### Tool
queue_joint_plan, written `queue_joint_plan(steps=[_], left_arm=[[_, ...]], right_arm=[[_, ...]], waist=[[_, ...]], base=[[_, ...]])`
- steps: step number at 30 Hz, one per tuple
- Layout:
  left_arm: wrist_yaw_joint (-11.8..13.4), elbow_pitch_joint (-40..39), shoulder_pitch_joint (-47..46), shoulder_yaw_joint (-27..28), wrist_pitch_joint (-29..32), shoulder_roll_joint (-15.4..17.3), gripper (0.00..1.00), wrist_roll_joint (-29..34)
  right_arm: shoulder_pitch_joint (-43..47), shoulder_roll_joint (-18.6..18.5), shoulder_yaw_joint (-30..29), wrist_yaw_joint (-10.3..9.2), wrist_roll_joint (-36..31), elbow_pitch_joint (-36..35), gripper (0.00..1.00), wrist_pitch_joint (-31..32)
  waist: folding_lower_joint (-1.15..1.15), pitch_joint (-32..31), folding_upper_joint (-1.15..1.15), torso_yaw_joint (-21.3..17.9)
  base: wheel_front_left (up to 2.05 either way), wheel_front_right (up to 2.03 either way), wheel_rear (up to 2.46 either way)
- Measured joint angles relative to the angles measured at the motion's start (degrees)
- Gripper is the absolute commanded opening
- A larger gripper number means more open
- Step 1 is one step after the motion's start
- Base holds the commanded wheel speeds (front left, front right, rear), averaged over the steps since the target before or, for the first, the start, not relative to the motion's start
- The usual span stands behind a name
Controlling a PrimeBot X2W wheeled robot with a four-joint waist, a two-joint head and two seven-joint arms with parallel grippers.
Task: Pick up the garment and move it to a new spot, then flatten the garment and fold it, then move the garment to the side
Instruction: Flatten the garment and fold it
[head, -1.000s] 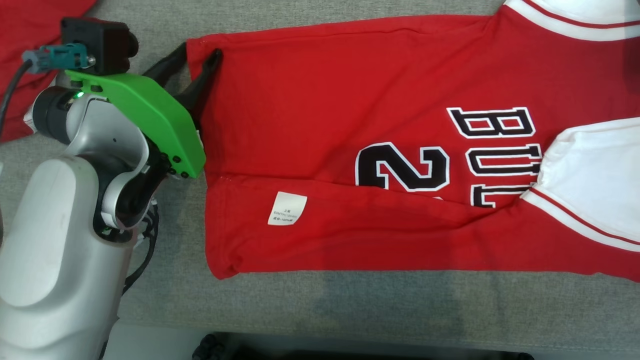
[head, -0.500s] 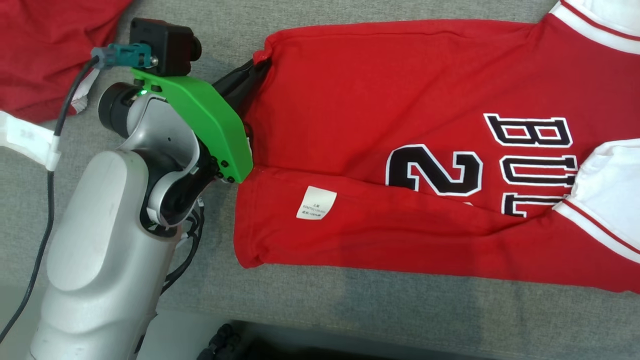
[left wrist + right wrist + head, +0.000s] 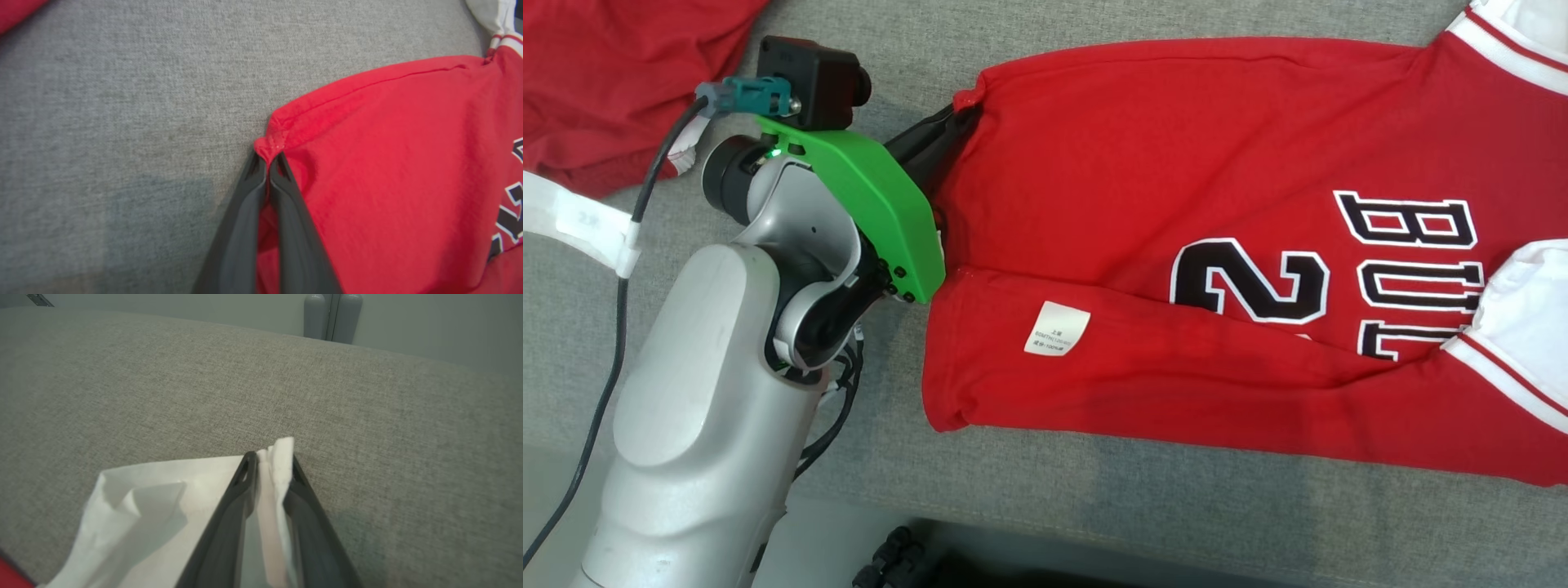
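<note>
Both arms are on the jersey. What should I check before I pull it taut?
1. Left tool shut on the jersey hem corner: ok.
2. Right tool has the white sleeve in it: ok; firm clamp: cannot tell.
3. Jersey lying flat: not ok, near edge folded over, care label exposed.
4. Other red garment apart from the jersey: ok.
</note>
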Motion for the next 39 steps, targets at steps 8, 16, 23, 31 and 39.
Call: queue_joint_plan(steps=[8,16,23,31,39], left_arm=[[-0.5,2.5,0.0,1.5,-1.6,1.5,0.0,0.0],[-0.5,4.4,0.2,2.8,-3.2,2.6,0.0,0.0],[-0.5,5.0,3.4,4.1,-5.0,4.0,0.0,-0.5],[-0.8,4.5,7.7,5.7,-8.4,4.9,0.0,-0.6],[-0.9,4.7,13.6,5.3,-10.4,5.3,0.0,-0.6]], right_arm=[[-0.8,1.5,1.2,1.85,-0.6,-0.2,0.0,-4.0],[0.7,2.3,-0.8,2.21,1.2,-2.3,0.0,-9.7],[9.8,4.3,-1.3,2.44,4.3,-4.3,0.0,-14.4],[18.3,5.2,-1.4,2.49,5.4,-6.1,0.0,-19.6],[29.3,5.8,-3.3,1.87,7.2,-9.8,0.0,-23.8]], waist=[[0.0,-1.4,0.0,-1.8],[0.0,-3.5,0.0,-3.8],[0.0,-6.3,0.0,-5.9],[0.0,-9.7,0.0,-8.8],[0.0,-14.7,0.0,-10.6]], base=[[0.0,0.0,0.0],[0.0,0.0,0.0],[0.0,0.0,0.0],[0.0,0.0,0.0],[0.0,0.0,0.0]])
